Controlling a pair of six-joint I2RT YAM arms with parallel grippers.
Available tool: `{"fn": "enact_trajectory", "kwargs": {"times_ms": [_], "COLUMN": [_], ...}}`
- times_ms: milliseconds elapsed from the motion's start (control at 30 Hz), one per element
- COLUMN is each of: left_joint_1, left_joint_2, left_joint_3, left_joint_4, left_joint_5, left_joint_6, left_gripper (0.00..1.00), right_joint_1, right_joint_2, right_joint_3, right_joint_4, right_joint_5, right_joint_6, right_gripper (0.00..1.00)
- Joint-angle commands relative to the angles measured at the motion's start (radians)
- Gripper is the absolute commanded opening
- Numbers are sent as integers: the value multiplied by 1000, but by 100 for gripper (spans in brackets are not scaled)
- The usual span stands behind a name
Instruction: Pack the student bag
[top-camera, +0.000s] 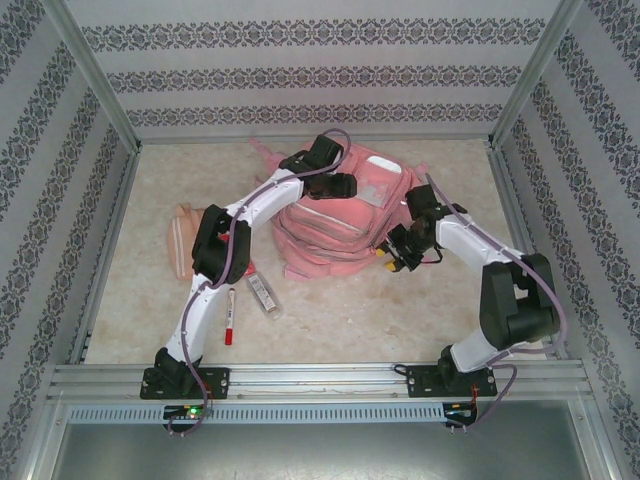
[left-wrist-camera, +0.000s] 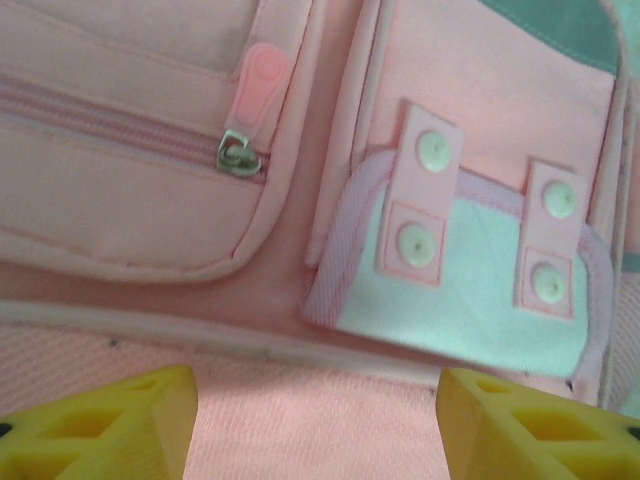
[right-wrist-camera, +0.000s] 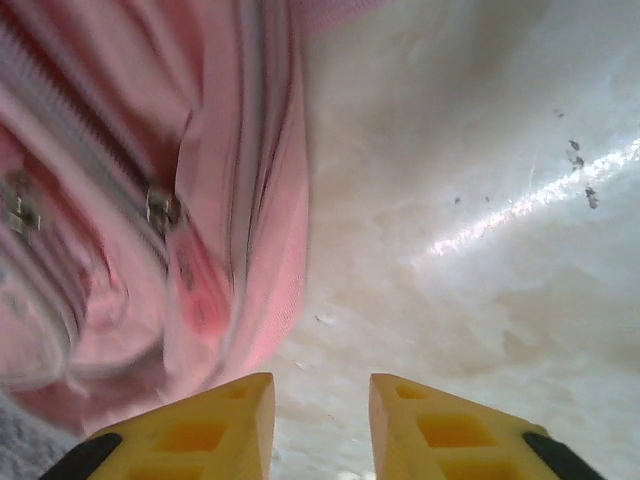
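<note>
The student bag (top-camera: 335, 225), a big soft pink backpack, lies in the middle of the table. My left gripper (top-camera: 348, 186) hovers over its top. In the left wrist view that gripper (left-wrist-camera: 318, 405) is open, its yellow fingers (left-wrist-camera: 110, 425) wide apart just above pink fabric, with a zip pull (left-wrist-camera: 240, 155) and a mint pocket with pink snap tabs (left-wrist-camera: 470, 290) beyond. My right gripper (top-camera: 388, 258) is at the bag's near right corner. In the right wrist view it (right-wrist-camera: 322, 405) stands slightly open over bare table, nothing between the fingers, beside the bag's zipped side (right-wrist-camera: 150, 200).
Left of the bag lie a peach pencil pouch (top-camera: 181, 240), a red marker (top-camera: 229, 322) and a clear tube (top-camera: 262, 295). Patterned walls close in the table on three sides. An aluminium rail (top-camera: 320, 378) carries both arm bases at the near edge.
</note>
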Motion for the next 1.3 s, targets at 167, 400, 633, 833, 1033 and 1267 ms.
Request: {"fn": "enact_trajectory", "kwargs": {"times_ms": [167,400,633,833,1033,1267], "left_joint_1": [-73,-187,-253,-281,-281,-286], "left_joint_2": [-327,-306,-194,-106,-39,-45], "left_joint_3": [-322,-365,-202,-134,-20,-66], "left_joint_4": [-68,-108,-317,-300,-318,-278], "left_joint_5": [160,325,310,251,155,73], "left_joint_6": [-66,-331,-319,-372,-420,-511], "left_gripper": [68,68,67,64,57,43], "right_joint_1": [-6,-62,-100,-77,-70,-86], "right_joint_2": [-117,-38,109,154,111,65], "right_joint_3": [80,164,287,267,208,152], "right_joint_4": [-19,159,248,348,364,383], "right_joint_5": [170,379,168,113,137,155], "right_joint_6": [-638,-839,-807,-643,-638,-669], "right_gripper": [34,37,45,45,44,42]}}
